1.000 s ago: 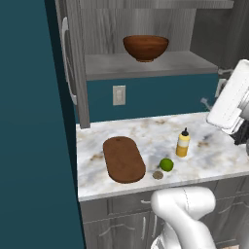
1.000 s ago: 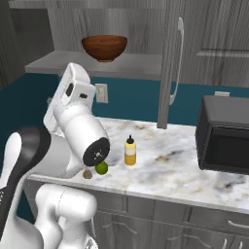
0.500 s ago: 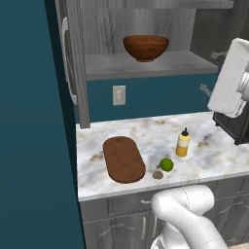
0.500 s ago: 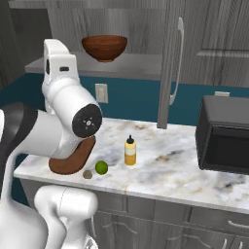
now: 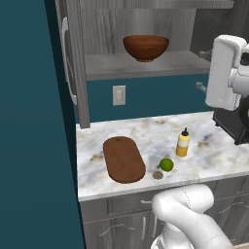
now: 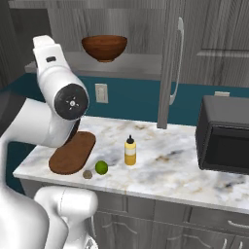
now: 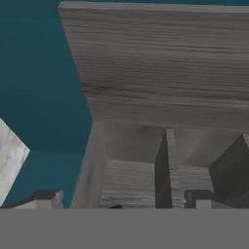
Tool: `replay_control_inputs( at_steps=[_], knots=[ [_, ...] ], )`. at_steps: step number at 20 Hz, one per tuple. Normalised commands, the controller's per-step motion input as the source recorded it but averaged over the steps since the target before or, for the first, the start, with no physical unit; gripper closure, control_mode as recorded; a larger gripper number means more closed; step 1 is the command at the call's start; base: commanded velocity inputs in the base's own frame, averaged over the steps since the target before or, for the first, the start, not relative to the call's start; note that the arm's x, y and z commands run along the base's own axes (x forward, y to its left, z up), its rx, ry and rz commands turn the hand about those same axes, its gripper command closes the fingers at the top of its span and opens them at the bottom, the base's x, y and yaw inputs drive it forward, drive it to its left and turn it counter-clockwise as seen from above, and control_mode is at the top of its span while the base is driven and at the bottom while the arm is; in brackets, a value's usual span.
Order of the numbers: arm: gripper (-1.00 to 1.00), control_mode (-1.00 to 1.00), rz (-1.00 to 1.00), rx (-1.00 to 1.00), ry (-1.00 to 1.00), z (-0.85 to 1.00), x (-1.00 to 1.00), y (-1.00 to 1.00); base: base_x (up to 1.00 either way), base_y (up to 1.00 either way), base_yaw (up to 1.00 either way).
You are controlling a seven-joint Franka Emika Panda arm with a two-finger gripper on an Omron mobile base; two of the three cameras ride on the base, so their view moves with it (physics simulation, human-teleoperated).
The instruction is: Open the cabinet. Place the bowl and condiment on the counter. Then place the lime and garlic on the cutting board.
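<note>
your cabinet (image 5: 82, 63) stands open, doors swung out, silver bar handles (image 6: 178, 58) edge-on to you. the bowl (image 5: 145, 47) sits on the grey shelf (image 5: 146, 65) inside, upright, near the middle. below it on the counter (image 5: 146, 129) you have the condiment (image 5: 183, 144) standing upright right of centre, the lime (image 5: 167, 164) just beside it toward the near edge, and the garlic (image 5: 157, 175) close by the lime on its left, nearer still to the edge. the cutting board (image 5: 123, 158) lies flat at the left of the counter, bare, apart from the lime and garlic.

your arm rises from the base and folds up high on the right of the left base view, its white upper links level with the shelf. the gripper (image 7: 121, 199) shows in the hand view as two dark finger tips (image 7: 46, 198) set wide apart with nothing between them, looking up at the underside of the grey wood-grain cabinet and teal wall.

the bottle's pale label is too small for you to read. a black microwave (image 6: 224, 135) sits at the right end of the counter, cut off by the frame. a wall outlet (image 5: 118, 95) is on the teal backsplash.
</note>
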Motion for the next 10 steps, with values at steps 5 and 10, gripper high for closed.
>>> replay_control_inputs(
  at_steps=[5, 10],
  knots=[
    [-1.0, -1.0, -0.07, -0.09, 0.01, 0.03, 0.41, 0.01, 0.0, 0.0, 0.0],
    [-1.0, -1.0, -0.11, -0.04, 0.0, 0.02, 0.37, 0.0, 0.0, 0.0, 0.0]
  ],
)
